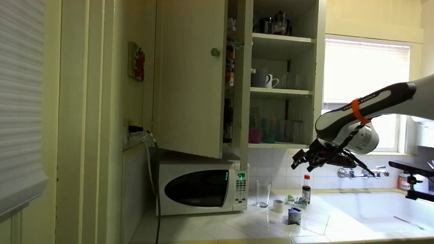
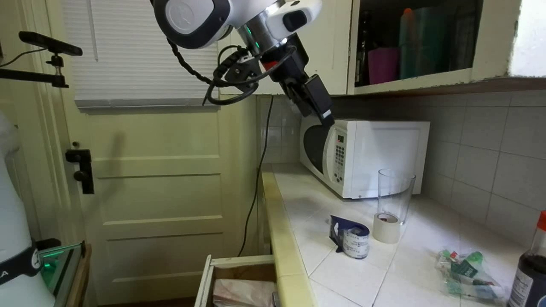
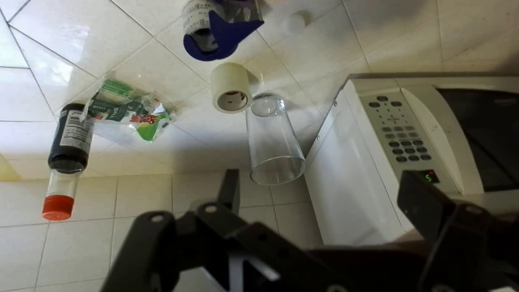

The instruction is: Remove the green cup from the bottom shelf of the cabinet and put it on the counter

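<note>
The green cup [image 1: 270, 133] stands on the bottom shelf [image 1: 279, 145] of the open cream cabinet [image 1: 190, 78], beside a magenta cup [image 1: 255, 135]. The green cup also shows in an exterior view [image 2: 422, 42], partly in shadow; the wrist view does not show it. My gripper [image 1: 301, 166] is in the air outside the cabinet, lower than the bottom shelf and above the counter [image 1: 203, 227]. In the wrist view the gripper [image 3: 322, 192] has its fingers wide apart with nothing between them, tilted down toward the counter and microwave.
A white microwave [image 2: 384, 157] stands on the counter under the cabinet. Near it are a tall clear glass [image 2: 394, 194], a tape roll [image 2: 386, 230], a blue tape dispenser [image 2: 352, 238], a plastic packet [image 2: 469, 273] and a red-capped bottle [image 1: 306, 191]. The cabinet door hangs open; a sink [image 1: 373, 210] adjoins.
</note>
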Controlling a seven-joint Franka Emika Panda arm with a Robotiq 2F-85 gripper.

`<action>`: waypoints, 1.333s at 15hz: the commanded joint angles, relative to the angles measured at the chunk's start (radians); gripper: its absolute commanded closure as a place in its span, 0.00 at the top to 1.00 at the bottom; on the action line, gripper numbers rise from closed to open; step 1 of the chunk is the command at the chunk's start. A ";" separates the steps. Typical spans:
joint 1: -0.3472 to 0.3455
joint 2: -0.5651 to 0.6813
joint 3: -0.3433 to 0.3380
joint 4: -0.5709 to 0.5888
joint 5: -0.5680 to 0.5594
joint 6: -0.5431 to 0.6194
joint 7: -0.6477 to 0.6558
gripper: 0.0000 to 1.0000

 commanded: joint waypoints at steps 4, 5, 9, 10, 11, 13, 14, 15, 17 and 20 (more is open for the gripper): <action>-0.094 -0.022 0.141 0.119 0.101 0.104 0.220 1.00; -0.096 -0.021 0.154 0.144 0.097 0.134 0.229 1.00; -0.027 0.001 0.156 0.140 0.043 0.327 0.082 1.00; -0.020 0.001 0.162 0.107 0.030 0.383 0.046 1.00; -0.004 0.005 0.160 0.086 0.026 0.437 0.005 1.00; 0.025 0.022 0.151 0.032 0.016 0.572 -0.070 1.00; 0.036 0.039 0.144 0.013 0.007 0.646 -0.098 1.00; 0.042 0.068 0.137 -0.004 0.002 0.743 -0.111 1.00; 0.036 0.119 0.134 -0.019 0.017 0.893 -0.086 1.00; -0.006 0.184 0.135 0.008 0.045 0.959 -0.006 1.00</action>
